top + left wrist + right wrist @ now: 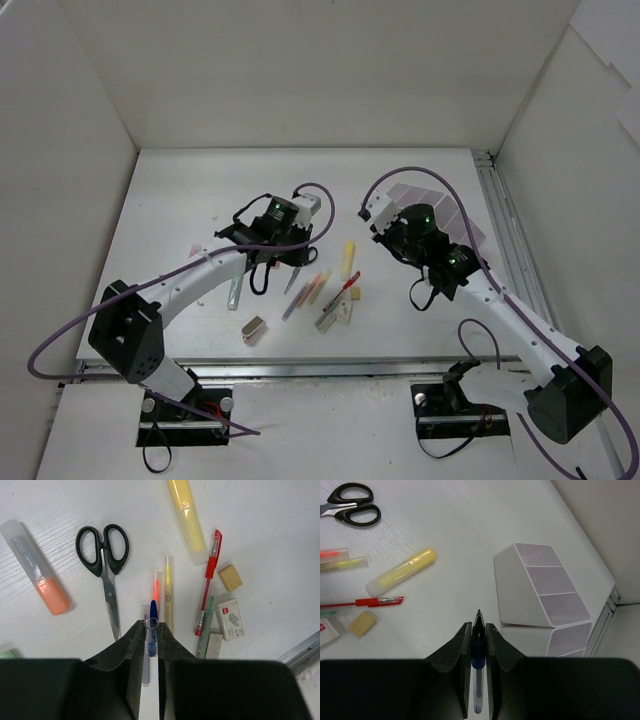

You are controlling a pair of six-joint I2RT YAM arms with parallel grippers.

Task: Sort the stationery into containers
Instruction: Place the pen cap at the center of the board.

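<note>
**White tray [540, 580] unfilled, a pen clamped in each gripper**

Tray sat by the right edge of the tabletop, toward the far right corner. Compartments in view held no stationery, so sorting looked barely begun. Loose items lay mid-table toward the near edge, well apart from the tray: black scissors [102, 555], orange marker [37, 572], yellow marker [187, 520], red pen [209, 577], thin neon pens [169, 595], beige eraser [230, 577], small boxed block [230, 619].

Left gripper [151, 632] had its fingers almost together, clenched on a blue-tipped pen [153, 609]. That pen ran along the finger gap, tip poking forward above the thin neon pens. It was clear of the table.

Right gripper [478, 630] was pinched just as tight on a black-tipped pen [478, 617]. It was near the tray's near side but not over any compartment.

Judged: two pens in hand, none dropped in, everything else yet to sort.
</note>
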